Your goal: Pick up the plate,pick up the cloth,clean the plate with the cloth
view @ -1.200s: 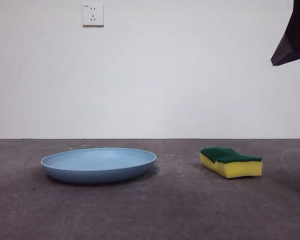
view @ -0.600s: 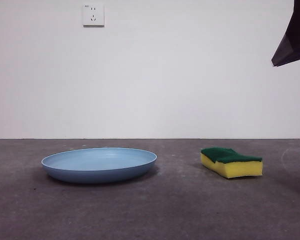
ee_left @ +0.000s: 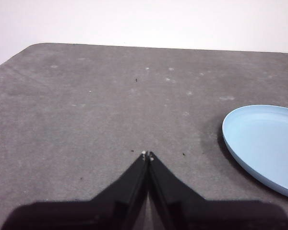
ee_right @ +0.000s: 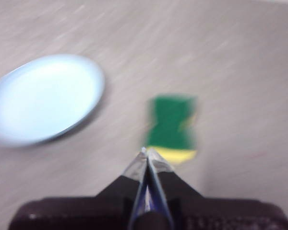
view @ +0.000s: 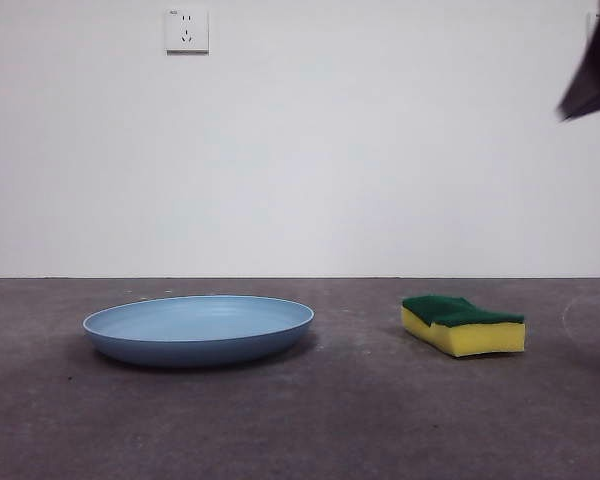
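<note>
A: Quick one. Where's the task stuff?

B: Plate [view: 198, 330] sits flat on the table [view: 320, 430], left side in the front view. Sponge [view: 463, 324], the thing standing in for the cloth, lies to its right, well apart, green side up. Neither is touched.

A: Grippers?

B: Left gripper [ee_left: 147, 155] hangs over bare table left of the plate, jaws pressed together, holding nothing. The plate's rim shows off to one side of its wrist view. Right gripper [ee_right: 147, 152] is up high, jaws also closed tip to tip and empty. Its wrist view is blurred but looks down on the sponge just past the tips, plate further left. In the front view only a dark tip shows at the top right corner; going by the sponge underneath, I'd call that the right arm.

A: Why this layout?

B: My read: each arm is kept on the side of its own item, left for the plate, right for the sponge, so they won't cross. Plate rim up gives a lip to pinch.

A: Stage?

B: Nothing picked up yet, so the very start. Both grippers would need to open before any grab. The low rim looks awkward for the jaws; the sponge should squash easily.
</note>
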{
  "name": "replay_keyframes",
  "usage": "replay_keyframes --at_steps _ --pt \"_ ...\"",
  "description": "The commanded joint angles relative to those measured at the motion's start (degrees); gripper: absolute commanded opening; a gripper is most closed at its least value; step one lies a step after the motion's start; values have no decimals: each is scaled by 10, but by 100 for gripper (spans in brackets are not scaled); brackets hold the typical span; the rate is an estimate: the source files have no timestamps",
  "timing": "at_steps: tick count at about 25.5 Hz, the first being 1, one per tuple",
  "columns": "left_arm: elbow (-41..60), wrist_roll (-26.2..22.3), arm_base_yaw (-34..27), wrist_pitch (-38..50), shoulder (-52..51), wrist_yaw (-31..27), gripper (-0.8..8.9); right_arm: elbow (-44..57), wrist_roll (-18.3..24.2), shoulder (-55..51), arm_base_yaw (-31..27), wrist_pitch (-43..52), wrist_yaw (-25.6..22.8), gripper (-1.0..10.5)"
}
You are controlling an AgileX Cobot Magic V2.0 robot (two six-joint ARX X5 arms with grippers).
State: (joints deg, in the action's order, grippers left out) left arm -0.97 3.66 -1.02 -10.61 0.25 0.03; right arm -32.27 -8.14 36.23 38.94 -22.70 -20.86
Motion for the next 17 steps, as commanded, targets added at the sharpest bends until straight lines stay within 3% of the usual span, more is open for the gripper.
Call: replay_keyframes --at_steps 1,4,6,8,9,17 --pt "8 2 -2 2 -1 0 0 6 53 -41 -68 4 -3 -17" --pt "8 2 -2 2 -1 1 0 43 75 -114 -194 41 63 -17" --pt "8 2 -2 2 -1 1 0 83 98 -159 -272 92 134 -17" --pt "8 2 -2 2 -1 1 0 127 102 -205 -328 127 220 -17" --pt "8 2 -2 2 -1 1 0 143 102 -219 -341 136 237 -17" --pt "8 2 -2 2 -1 1 0 249 101 -309 -368 149 255 -17"
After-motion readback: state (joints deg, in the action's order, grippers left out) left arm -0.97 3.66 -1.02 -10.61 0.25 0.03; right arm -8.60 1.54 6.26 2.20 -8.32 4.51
